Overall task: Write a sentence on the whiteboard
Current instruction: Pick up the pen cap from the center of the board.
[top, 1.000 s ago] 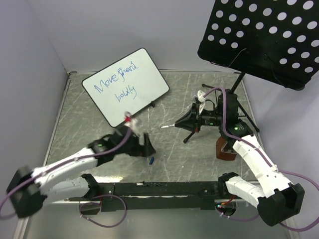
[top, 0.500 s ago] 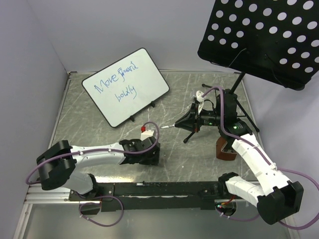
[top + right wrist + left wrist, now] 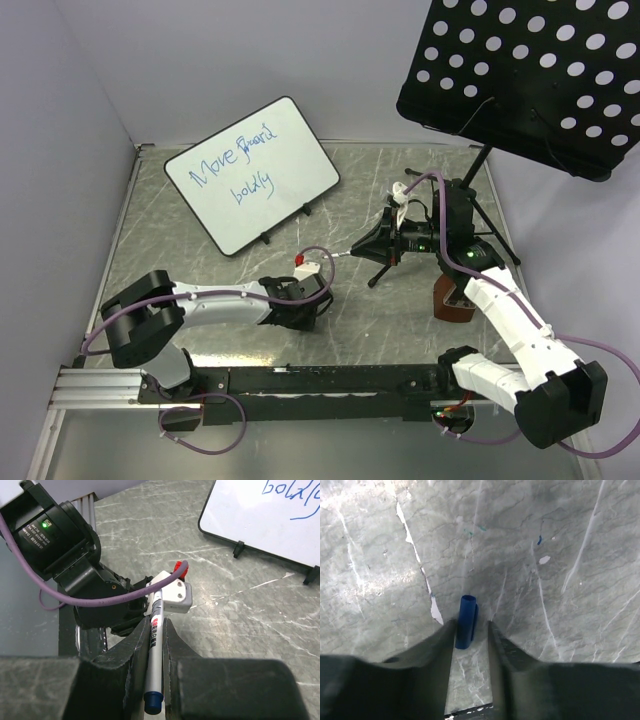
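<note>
Whiteboard [image 3: 290, 150] is standing tilted at the back left of the counter [image 3: 545, 605], already carrying the sentence [image 3: 240, 160] in blue, so the writing seems finished and the capping step seems to be in hand. The right jaws are gripping the marker [image 3: 156, 650] tightly, while the left jaws are hanging narrowly open on both sides of the blue cap [image 3: 467, 610], which is lying on the counter. The next move probably calls for closing them gently on the cap without pushing it away.

White-shelled left arm [image 3: 215, 303] and white-shelled right arm [image 3: 515, 325], black joints, thick purple cable [image 3: 100, 601] alongside, and a small green light [image 3: 46, 524] glowing!
</note>
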### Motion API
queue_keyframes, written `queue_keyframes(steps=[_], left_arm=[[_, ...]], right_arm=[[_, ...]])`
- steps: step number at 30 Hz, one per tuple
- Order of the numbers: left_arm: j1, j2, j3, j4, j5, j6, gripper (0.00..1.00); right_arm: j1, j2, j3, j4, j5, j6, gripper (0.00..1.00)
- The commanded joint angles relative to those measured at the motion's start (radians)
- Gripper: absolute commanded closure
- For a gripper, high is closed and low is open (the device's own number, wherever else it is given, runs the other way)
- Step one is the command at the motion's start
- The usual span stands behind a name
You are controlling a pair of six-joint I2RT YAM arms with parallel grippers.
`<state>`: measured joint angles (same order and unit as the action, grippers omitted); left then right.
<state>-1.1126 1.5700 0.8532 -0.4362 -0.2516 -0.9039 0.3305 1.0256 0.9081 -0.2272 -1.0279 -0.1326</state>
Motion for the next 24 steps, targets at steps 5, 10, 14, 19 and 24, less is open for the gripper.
queue_keyframes(steps=[5,10,14,19,24], left_arm=[[-0.003,0.107,0.047,-0.096,0.005,0.026,0.78],[-0.003,0.110,0.030,-0.127,0.015,0.034,0.96],[-0.003,0.061,0.003,-0.113,-0.006,0.033,0.99],[-0.003,-0.013,0.001,-0.081,-0.035,0.074,0.99],[-0.001,-0.060,-0.005,-0.072,-0.069,0.134,0.99]], right_arm=[[-0.018,-0.002,0.014,0.023,-0.004,-0.016,1.00],[-0.025,0.002,0.012,0.023,-0.008,-0.016,1.00],[-0.031,0.007,0.012,0.026,0.002,-0.013,1.00],[-0.033,0.013,0.011,0.028,0.011,-0.012,1.00],[-0.039,0.017,0.012,0.026,0.035,-0.009,1.00]])
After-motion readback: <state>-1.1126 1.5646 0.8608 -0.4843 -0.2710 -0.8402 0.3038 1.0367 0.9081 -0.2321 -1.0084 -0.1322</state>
